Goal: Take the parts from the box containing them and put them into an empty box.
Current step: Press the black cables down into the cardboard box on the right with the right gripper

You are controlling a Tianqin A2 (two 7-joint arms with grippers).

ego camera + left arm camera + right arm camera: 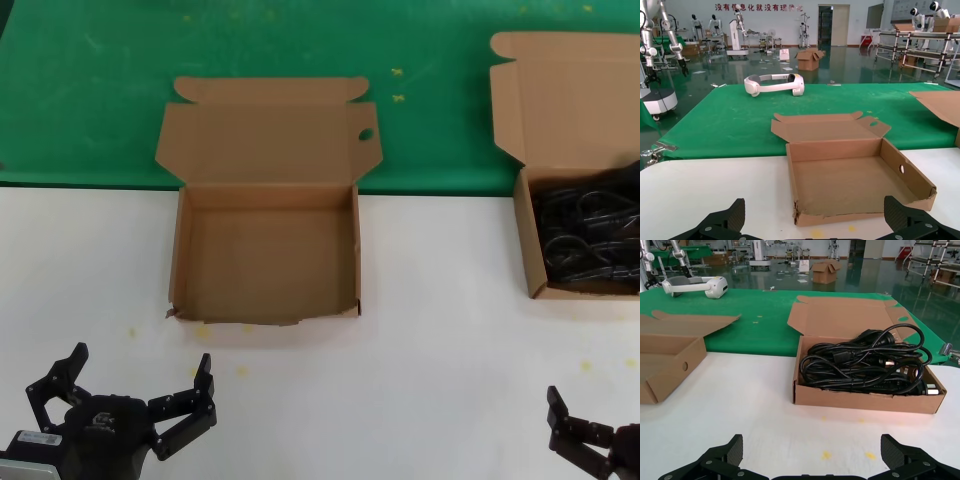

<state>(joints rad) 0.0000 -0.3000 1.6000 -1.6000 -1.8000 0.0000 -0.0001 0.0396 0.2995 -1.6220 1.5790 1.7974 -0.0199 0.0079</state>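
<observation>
Left gripper: nearest the head camera, held still above the white table in front of the empty box, fingers spread wide, holding nothing. Right gripper: above the same table, to the right of the empty box and in front of the box of cables, fingers likewise spread apart and empty. Empty box: lid with round hole folded back onto the green mat; front edge ragged. Power cables: black, looped and tangled together in the far right box, well apart from the empty box; nothing moved yet. Risks, as judged: loops interlock, so lifting one bundle may drag others out or tip the light cardboard box; a trailing plug may catch the box wall; the torn front edge may snag a cable on delivery.
</observation>
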